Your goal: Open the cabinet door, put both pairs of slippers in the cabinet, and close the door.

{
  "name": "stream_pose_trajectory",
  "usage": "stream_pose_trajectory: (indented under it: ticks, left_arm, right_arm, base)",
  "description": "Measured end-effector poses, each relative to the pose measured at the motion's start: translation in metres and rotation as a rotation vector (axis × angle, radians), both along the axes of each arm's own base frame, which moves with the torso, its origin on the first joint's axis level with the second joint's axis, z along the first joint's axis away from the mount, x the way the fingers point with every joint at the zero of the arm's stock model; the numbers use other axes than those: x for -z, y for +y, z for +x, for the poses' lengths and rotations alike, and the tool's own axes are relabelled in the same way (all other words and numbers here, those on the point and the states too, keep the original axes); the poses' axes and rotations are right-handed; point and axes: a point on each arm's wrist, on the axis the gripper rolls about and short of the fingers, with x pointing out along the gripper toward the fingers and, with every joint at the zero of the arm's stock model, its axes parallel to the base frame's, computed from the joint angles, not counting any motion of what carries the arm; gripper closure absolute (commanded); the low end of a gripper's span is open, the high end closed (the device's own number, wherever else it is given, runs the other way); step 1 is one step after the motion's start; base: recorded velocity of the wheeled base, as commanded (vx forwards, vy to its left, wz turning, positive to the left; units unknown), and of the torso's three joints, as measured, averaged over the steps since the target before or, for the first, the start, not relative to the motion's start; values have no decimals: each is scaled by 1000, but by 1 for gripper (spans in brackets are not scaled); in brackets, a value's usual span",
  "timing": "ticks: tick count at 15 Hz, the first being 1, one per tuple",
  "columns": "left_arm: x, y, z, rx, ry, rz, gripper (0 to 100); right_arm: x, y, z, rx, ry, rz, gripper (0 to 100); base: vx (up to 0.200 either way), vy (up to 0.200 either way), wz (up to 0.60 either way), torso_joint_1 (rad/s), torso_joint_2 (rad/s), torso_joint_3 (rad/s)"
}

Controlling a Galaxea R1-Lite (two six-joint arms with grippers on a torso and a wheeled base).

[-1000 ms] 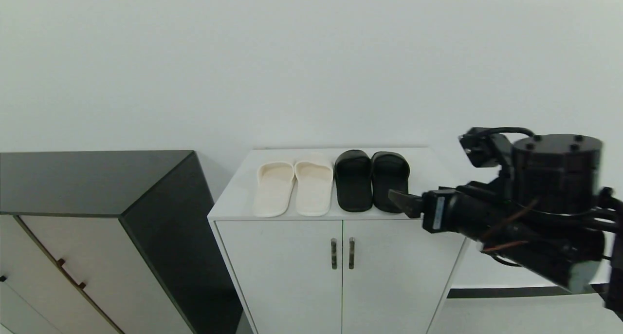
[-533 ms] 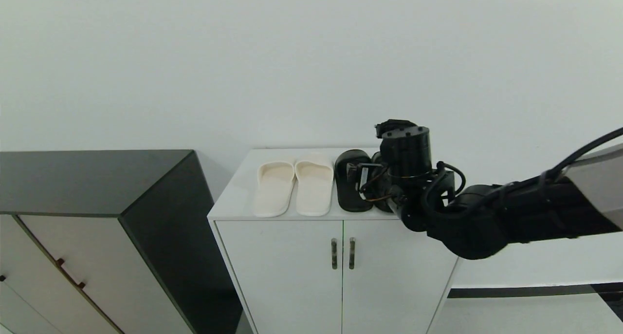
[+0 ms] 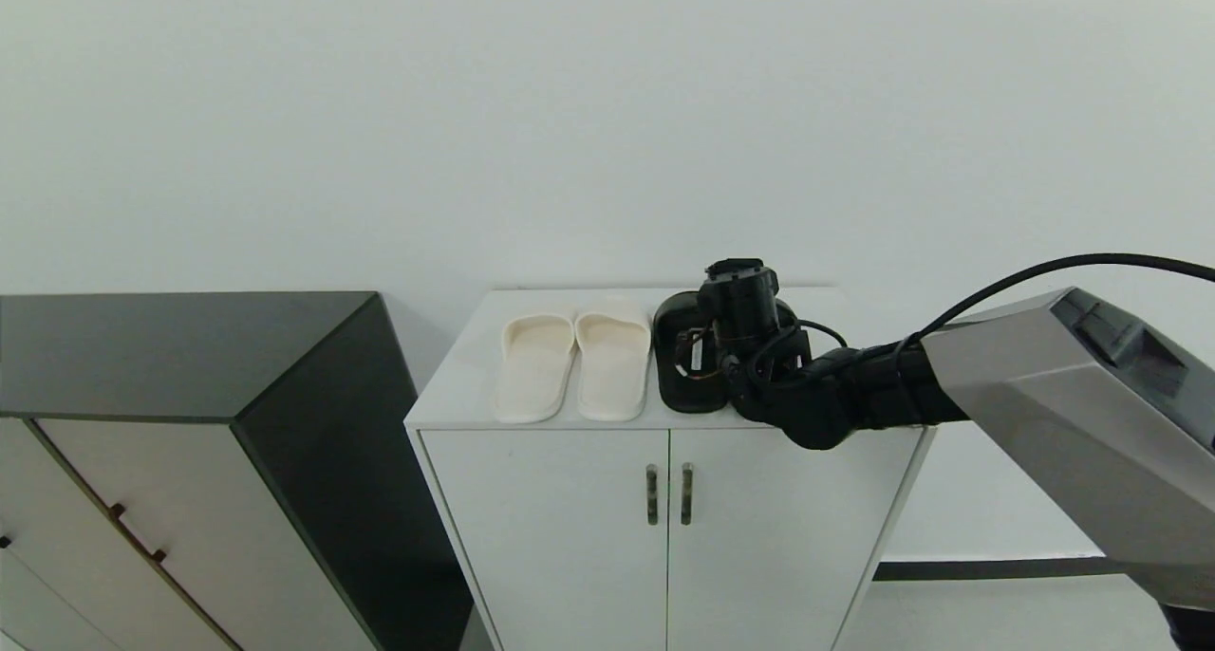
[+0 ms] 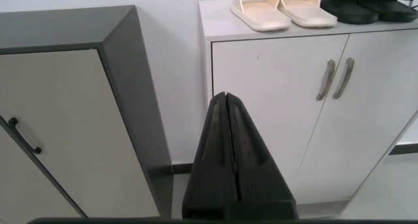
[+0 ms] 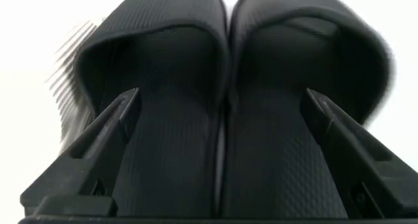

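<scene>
While the white cabinet's [image 3: 532,537] two doors are shut, both pairs of slippers sit side by side on its top. Farthest left stands a dark cabinet [image 3: 171,347]. The left gripper [image 4: 226,97] hangs low in front of the furniture, its fingers pressed flat together and holding nothing. Beyond their tips is the near corner of the white cabinet, with the dark cabinet off to one side. Next come the cream slippers [image 3: 607,366], well clear of either gripper. Below them, at the seam between the doors, are the paired handles [image 3: 651,494].

The black slippers [image 5: 170,139] lie touching each other just beside the cream pair, with the right gripper [image 5: 221,100] on them. Its fingers [image 5: 104,139] are spread wide, one along the outer flank of each slipper, so the whole pair sits between them. I cannot tell whether the pads are touching the sides yet.

The slippers look like moulded foam, so they are probably light, soft and a little springy, and their ribbed surface should give the pads some grip. Squeezing the two outer edges would likely press the pair together. The soles could buckle or one could slide out, so a hold near the straps, where the foam is thicker, seems safest. A door has to be opened before they can go inside.
</scene>
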Motion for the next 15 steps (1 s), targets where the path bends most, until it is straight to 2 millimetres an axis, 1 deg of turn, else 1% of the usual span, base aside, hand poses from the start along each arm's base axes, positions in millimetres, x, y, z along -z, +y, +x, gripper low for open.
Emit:
stream_pose_trajectory:
  ticks: [4,7,8,11,15]
  left_arm:
    - [0,0,0,0,0,-4,100]
    - [0,0,0,0,0,-5,100]
    - [0,0,0,0,0,-5,100]
    - [0,0,0,0,0,-6,100]
    - [0,0,0,0,0,-5,100]
  right_arm:
    - [-2,5,16,6,3,-34,0]
    - [0,3,26,20,9,-41,0]
    - [1,2,29,25,6,-43,100]
    - [3,-3,36,38,1,-52,100]
    - [3,-3,42,43,-8,-47,100]
  base:
    - [0,0,0,0,0,0]
    - [0,0,0,0,0,0]
    - [0,0,0,0,0,0]
    - [0,0,0,0,0,0]
    - [0,0,0,0,0,0]
